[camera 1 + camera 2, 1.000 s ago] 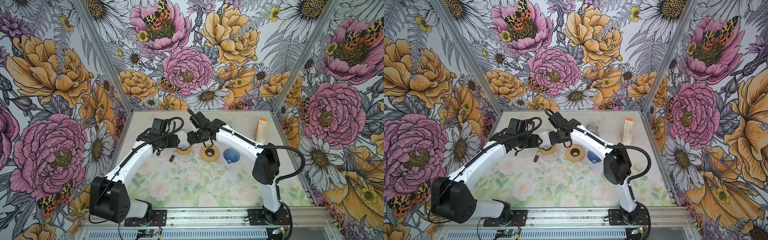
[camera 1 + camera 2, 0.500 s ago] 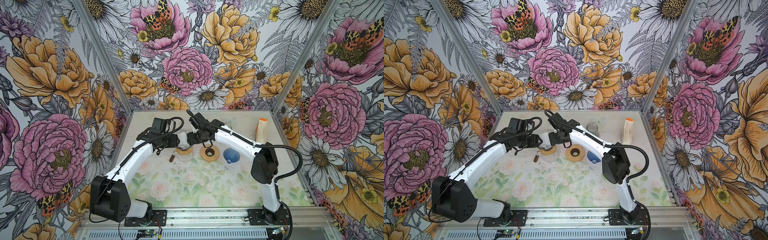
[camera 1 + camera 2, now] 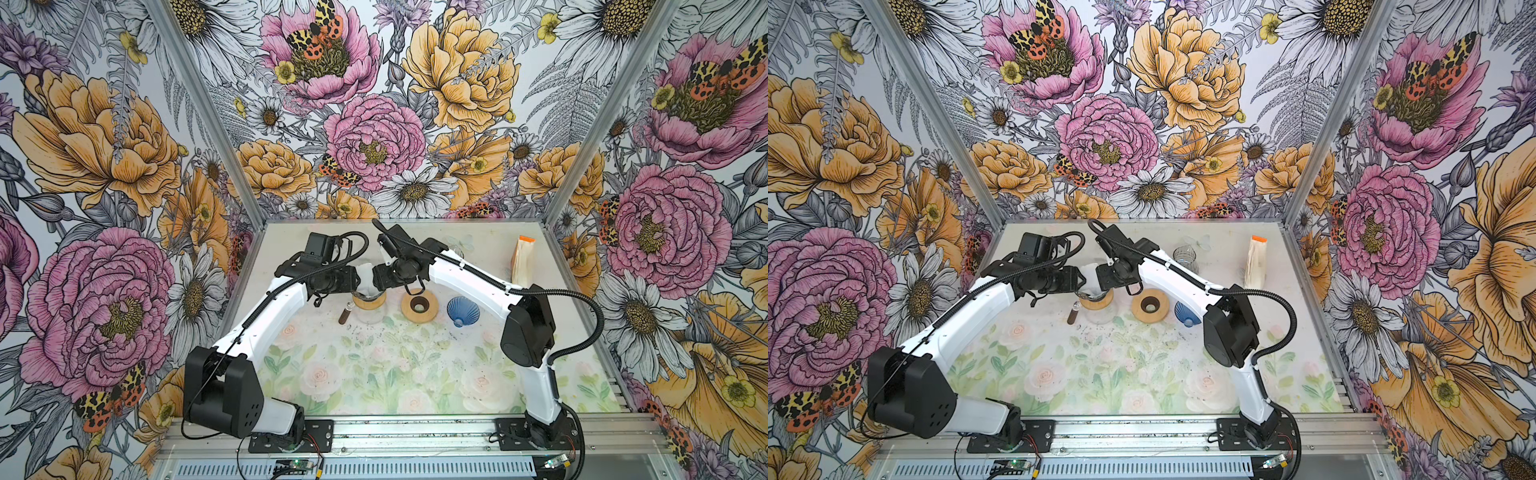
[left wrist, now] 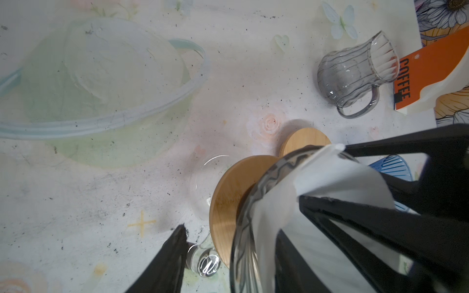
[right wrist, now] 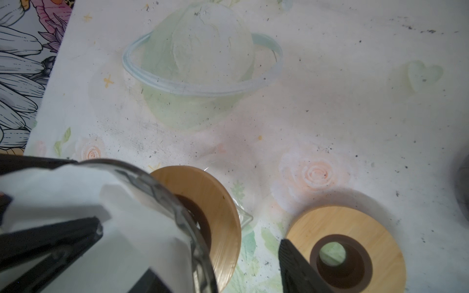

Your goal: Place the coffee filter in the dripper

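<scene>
Toward the front of the floral-print table (image 3: 374,374), a small brown-filled glass vial (image 3: 345,316) lies just beside the work. Behind it the clear ribbed glass dripper (image 5: 182,220) sits in its round bamboo collar (image 5: 218,203). The white paper cone filter (image 4: 337,182) is inside the dripper, its top edge standing above the rim. The left gripper (image 3: 356,281) and right gripper (image 3: 376,279) meet over it, each with jaws apart, one finger at the paper and one outside the glass, clamped on nothing. The likely risk is that a finger drawn out snags the thin paper and lifts or crumples it, or nudges the dripper off its seat. The filter's tip points down, mouth up, and its long axis looks near upright. Farther back stand a smoky glass pitcher (image 4: 355,73) and a cream coffee bag (image 3: 523,259).
</scene>
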### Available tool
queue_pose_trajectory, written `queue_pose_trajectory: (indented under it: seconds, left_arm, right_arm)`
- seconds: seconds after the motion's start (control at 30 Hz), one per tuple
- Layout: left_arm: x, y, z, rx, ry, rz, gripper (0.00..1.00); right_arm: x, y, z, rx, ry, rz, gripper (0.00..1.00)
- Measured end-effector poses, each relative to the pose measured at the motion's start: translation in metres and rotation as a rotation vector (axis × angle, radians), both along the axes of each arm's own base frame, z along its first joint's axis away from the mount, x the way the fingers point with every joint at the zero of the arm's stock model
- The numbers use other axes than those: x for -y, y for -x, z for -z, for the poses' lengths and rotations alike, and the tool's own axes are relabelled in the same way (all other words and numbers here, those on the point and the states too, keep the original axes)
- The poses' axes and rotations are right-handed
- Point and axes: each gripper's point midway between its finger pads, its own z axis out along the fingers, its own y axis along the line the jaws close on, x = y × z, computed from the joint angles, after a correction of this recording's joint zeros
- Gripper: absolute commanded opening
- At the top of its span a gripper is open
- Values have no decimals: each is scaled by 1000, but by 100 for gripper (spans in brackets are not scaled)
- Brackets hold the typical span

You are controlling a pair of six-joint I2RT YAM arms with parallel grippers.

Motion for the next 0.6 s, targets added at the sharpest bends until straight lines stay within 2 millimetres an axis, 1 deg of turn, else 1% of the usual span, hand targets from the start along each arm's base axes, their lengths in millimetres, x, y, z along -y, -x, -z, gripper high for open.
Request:
queue_pose_trajectory:
  seconds: [0.2,0.37,0.5,0.6]
  left_arm:
    - [0,-1,-12,31,9,0,54]
    - [-1,0,-19,50,14,-3,53]
    - [-7,1,-20,55,15,-17,52]
    - [-11,4,-15,42,11,-24,52]
  right_arm:
    - [-1,-2,-11,27,-10,-10,67]
    - [6,-7,-16,49,-1,12,67]
    - [13,-9,-12,52,18,28,67]
    - [18,-9,-6,42,34,36,67]
